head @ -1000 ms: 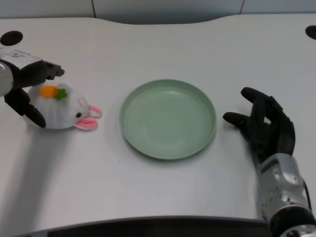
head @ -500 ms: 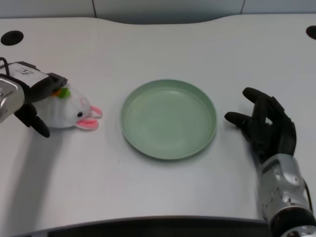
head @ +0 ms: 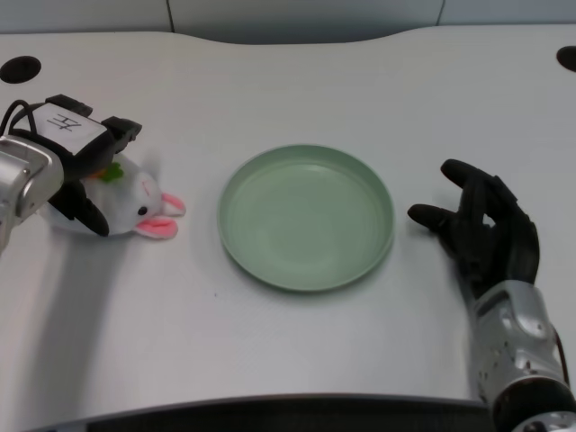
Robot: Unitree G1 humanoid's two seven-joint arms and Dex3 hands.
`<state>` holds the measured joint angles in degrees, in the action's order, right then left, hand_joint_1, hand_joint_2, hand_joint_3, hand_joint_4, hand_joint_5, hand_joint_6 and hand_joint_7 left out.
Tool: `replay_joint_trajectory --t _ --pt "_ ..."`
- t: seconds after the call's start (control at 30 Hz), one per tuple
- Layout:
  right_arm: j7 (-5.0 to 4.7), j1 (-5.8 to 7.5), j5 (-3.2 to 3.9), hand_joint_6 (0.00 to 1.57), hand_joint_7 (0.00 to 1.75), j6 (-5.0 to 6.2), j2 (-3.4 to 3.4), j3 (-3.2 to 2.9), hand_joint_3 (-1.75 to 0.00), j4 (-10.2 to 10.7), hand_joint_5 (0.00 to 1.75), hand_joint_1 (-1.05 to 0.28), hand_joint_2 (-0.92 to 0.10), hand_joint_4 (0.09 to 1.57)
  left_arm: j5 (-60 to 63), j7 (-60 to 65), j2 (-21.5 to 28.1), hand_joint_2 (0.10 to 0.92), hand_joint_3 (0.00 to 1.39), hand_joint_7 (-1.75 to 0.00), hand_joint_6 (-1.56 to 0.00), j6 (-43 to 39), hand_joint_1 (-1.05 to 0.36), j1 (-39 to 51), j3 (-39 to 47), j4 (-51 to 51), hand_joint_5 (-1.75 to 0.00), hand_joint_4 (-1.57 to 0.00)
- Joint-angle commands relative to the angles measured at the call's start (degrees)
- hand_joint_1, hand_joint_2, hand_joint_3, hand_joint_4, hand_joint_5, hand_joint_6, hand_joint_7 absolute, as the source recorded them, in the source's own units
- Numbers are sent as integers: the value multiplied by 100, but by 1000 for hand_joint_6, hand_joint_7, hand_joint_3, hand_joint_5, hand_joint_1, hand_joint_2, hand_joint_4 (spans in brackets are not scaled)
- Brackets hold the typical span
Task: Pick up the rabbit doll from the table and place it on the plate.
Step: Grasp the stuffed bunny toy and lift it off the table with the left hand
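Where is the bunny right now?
In the head view the bunny lies on the table's left side, left of the green plate, with the left hand over it.

The green plate (head: 307,217) sits on the white table (head: 297,81). Left of the plate, well apart from it, lies the white rabbit doll (head: 135,205), pink ears toward the plate. The left hand (head: 85,160) is over the doll, fingers curled around its far side.

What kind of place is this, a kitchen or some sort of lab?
Probably a robot test lab: a bare white table with cable holes, a toy rabbit under the left hand, and an empty green plate.
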<state>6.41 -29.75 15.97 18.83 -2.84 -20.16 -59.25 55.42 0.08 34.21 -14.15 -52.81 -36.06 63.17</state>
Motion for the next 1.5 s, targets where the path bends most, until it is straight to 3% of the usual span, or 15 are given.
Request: replay_joint_trajectory --t 0.03,0.23,0.43,0.6,0.7,0.93,1.03,1.07,1.2,1.23,1.27,1.3,1.33,1.4,1.5 --pt "-21 90 10 486 947 -28 7 -13 -566 -25 1149 -428 -921 579 27 120 -52 874 0 -21 -57 22 -1005 -153 -100 162 -23 -35" --pt "47 112 14 483 944 5 3 -15 -543 -36 1147 -441 -921 566 -24 398 -198 858 1 -36 -107 97 -969 -244 -131 539 -73 -107" --pt "47 81 57 490 955 -52 2 -56 -551 -49 1164 -433 -921 580 -181 122 -288 836 0 -56 -169 93 -947 -285 -107 793 -130 -168" --pt "3 137 17 487 966 -66 27 -15 -555 71 1177 -435 -921 580 -238 -225 -385 834 1 -44 -175 108 -933 -356 -156 919 -139 -148" --pt "19 130 30 484 970 -75 16 -25 -559 52 1181 -433 -921 575 -256 -304 -417 826 0 -41 -189 101 -939 -382 -186 961 -154 -163" --pt "147 165 67 483 974 2 20 -52 -545 37 1190 -446 -921 571 -448 -470 -508 802 1 -33 -216 119 -946 -397 -154 1023 -170 -184" --pt "88 228 28 474 968 -53 48 -10 -548 195 1188 -440 -921 566 -362 -161 -515 813 5 -35 -237 111 -918 -369 -258 997 -191 -216" --pt "80 245 20 465 960 -59 54 -1 -550 225 1185 -434 -921 561 -329 72 -525 794 4 -71 -339 124 -721 -336 -282 986 -254 -319" --pt "112 231 34 467 953 -32 34 -15 -545 158 1185 -437 -921 567 -282 1048 -546 786 1 -150 -659 76 -345 -184 -322 1022 -466 -525" --pt "127 207 55 478 959 -26 24 -39 -541 104 1188 -443 -921 575 -230 1270 -548 793 1 -220 -733 75 -291 -160 -374 1059 -724 -511" --pt "141 185 80 490 964 -19 18 -66 -543 56 1191 -441 -921 589 -131 1448 -550 823 4 -577 -654 104 -219 -158 -474 1100 -1174 -433" --pt "139 174 90 493 965 -9 22 -81 -543 29 1191 -441 -921 595 -12 1603 -550 836 3 -817 -565 147 -193 -168 -596 1141 -1347 -417" --pt "128 179 94 497 965 -18 34 -87 -542 45 1191 -439 -921 602 69 1691 -554 828 3 -905 -535 179 -180 -186 -685 1176 -1405 -443" --pt "75 218 64 490 958 -69 64 -59 -541 167 1187 -425 -921 611 177 1899 -547 814 3 -846 -592 209 -157 -215 -804 1214 -1395 -525" --pt "62 244 44 481 956 -84 78 -36 -548 235 1174 -420 -921 592 287 2117 -526 790 0 -710 -729 212 -157 -232 -925 1258 -1651 -598"
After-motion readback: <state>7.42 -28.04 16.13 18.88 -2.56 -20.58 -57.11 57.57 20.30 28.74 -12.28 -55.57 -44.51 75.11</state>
